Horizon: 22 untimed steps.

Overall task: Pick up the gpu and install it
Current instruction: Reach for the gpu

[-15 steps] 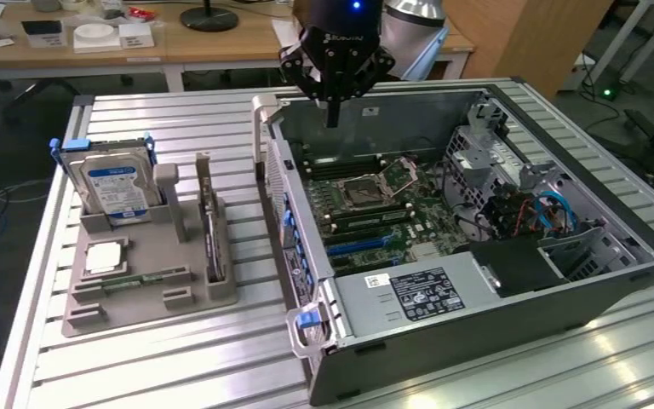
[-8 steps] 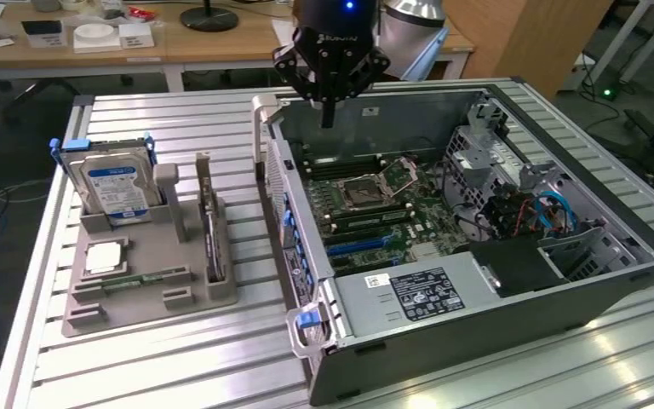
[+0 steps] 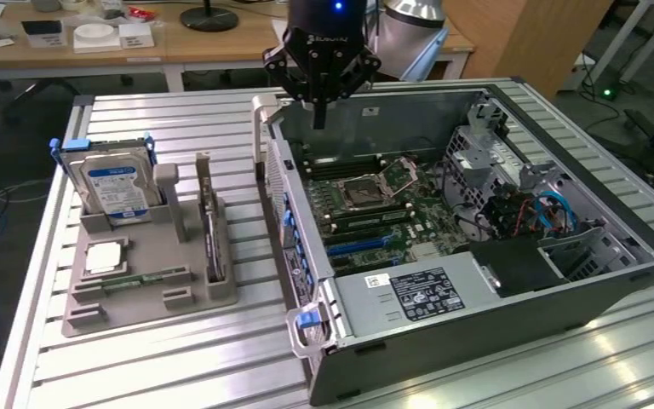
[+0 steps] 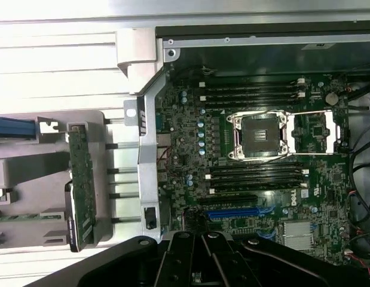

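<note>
GPU [image 3: 210,243] stands on its edge in a slot of the grey holder [image 3: 100,315] on the bench [image 3: 168,119], at the exterior view's left of the open case [image 3: 599,285]. A hard drive [image 3: 117,183] stands in the same holder. The pincer [image 3: 319,119] hangs over the far part of the case, pressed together and holding nothing, well apart from the GPU.

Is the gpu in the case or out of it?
Out. The gpu stands on edge in the grey holder, beside the case.
</note>
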Tool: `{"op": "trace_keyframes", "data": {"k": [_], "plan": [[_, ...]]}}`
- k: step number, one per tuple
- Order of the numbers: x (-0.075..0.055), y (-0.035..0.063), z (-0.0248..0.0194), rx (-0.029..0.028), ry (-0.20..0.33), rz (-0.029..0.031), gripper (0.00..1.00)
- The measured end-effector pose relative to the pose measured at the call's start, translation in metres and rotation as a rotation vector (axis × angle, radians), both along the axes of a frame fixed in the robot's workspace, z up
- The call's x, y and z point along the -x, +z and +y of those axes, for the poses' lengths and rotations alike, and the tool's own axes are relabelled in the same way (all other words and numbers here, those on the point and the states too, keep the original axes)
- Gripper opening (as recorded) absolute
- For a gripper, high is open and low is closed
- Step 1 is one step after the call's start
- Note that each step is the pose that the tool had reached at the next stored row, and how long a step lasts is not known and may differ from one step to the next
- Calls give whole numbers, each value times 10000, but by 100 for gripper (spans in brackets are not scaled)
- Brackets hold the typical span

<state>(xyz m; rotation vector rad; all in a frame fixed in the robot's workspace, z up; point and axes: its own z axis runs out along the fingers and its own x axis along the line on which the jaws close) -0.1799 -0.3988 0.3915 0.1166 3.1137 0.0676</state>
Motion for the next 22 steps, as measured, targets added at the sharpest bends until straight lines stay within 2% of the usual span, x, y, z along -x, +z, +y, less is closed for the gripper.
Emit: {"op": "trace_keyframes", "data": {"k": [22], "plan": [[327,-14,0,4,0,0,11]]}}
